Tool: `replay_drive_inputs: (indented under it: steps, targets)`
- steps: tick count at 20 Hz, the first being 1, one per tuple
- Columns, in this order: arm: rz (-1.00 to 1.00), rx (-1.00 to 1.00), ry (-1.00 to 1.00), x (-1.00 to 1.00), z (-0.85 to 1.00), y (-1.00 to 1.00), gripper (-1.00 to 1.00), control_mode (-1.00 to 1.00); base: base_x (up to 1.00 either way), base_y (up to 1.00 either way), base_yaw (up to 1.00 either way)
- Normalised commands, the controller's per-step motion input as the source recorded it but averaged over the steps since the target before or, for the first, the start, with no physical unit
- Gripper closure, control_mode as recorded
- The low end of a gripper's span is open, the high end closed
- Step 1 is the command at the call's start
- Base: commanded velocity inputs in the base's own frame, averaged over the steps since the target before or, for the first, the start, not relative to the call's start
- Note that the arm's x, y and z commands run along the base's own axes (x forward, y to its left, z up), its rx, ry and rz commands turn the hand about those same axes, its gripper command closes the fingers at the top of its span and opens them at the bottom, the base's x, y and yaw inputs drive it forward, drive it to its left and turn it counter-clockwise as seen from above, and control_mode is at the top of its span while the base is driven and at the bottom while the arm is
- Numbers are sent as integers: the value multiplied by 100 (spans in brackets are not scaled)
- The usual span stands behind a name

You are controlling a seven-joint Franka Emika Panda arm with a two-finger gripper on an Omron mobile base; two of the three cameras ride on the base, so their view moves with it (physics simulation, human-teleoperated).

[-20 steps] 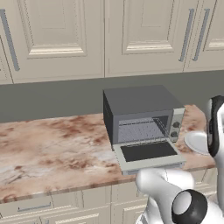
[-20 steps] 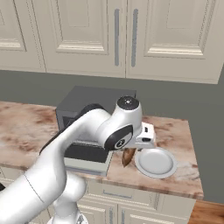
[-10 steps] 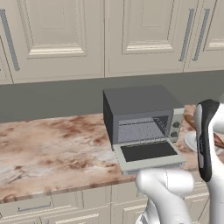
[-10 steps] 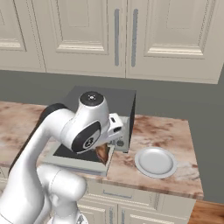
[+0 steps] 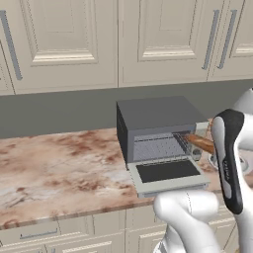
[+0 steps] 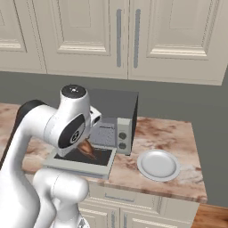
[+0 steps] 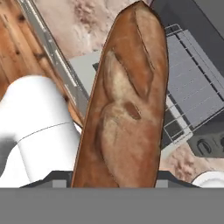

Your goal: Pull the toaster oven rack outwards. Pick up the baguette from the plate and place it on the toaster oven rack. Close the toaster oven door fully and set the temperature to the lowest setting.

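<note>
Baguette (image 7: 124, 105) carried in gripper (image 6: 87, 147), jaws clamped partway open across loaf; free end points at 1 o'clock in hand view toward toaster oven rack (image 7: 192, 89). Door (image 5: 168, 174) open flat. Plate (image 6: 159, 164) bare. Loaf likely light, stiff, crusty, crumbly; long overhang beyond end grip could swing, mid-length hold steadier.

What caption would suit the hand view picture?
Held baguette carried over the open toaster oven door toward the pulled-out rack.
</note>
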Motion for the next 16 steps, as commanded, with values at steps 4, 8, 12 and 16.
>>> replay_drive_inputs:
  steps: [4,8,12,16]
  targets:
    - [21,-19,-5,16,8,82,100,-100,0,0,0]
    - [23,-21,-11,24,0,73,100,-100,0,0,0]
    - [7,-15,-5,48,0,42,100,-100,0,0,0]
    - [10,-4,0,44,-5,0,100,-100,0,0,0]
